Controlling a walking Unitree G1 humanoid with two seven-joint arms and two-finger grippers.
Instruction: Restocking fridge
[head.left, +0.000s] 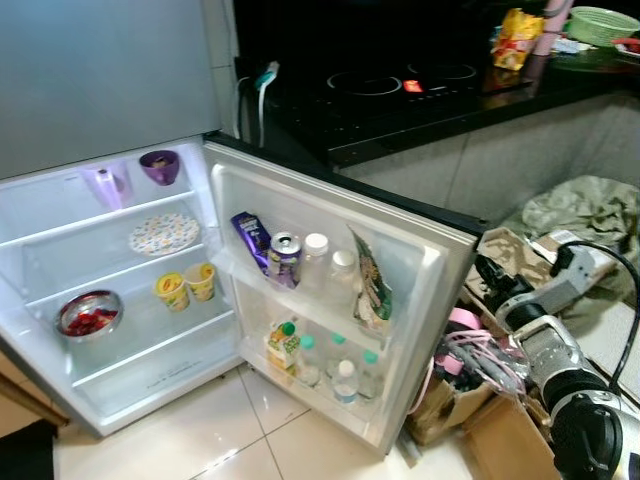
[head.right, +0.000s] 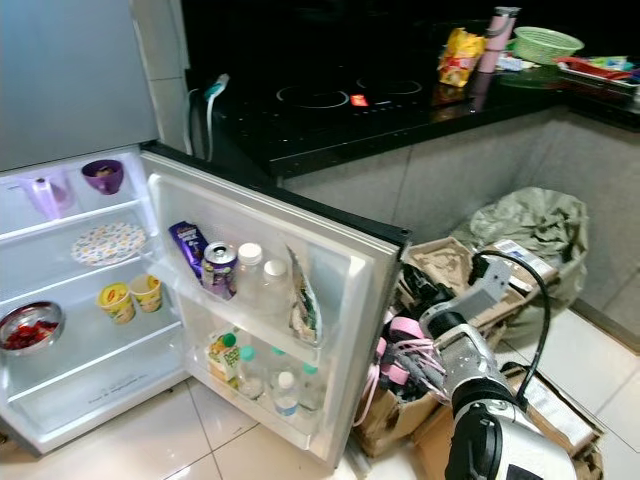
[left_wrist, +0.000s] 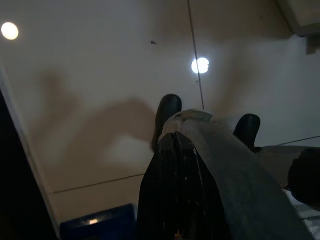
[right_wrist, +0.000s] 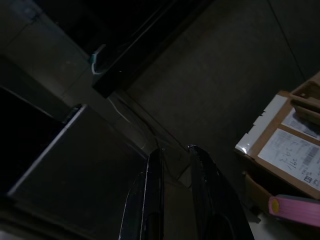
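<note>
Low beside the open fridge (head.left: 150, 380), the right gripper (right_wrist: 175, 165) is held empty, fingers slightly parted. Ahead and left of it, door bottles (head.left: 345, 380) look smooth, heavy; best gripped mid-body. Left gripper's fingers are closed.

A: What does the right tool (right_wrist: 175, 165) face?
B: Dim fridge door (right_wrist: 75, 165), its two black fingers (right_wrist: 150, 200) slightly parted.
A: Beside that door?
B: Dark bench edge (right_wrist: 135, 60) beyond it; cardboard box (right_wrist: 285, 145) and a pink object (right_wrist: 295, 210) close together.
</note>
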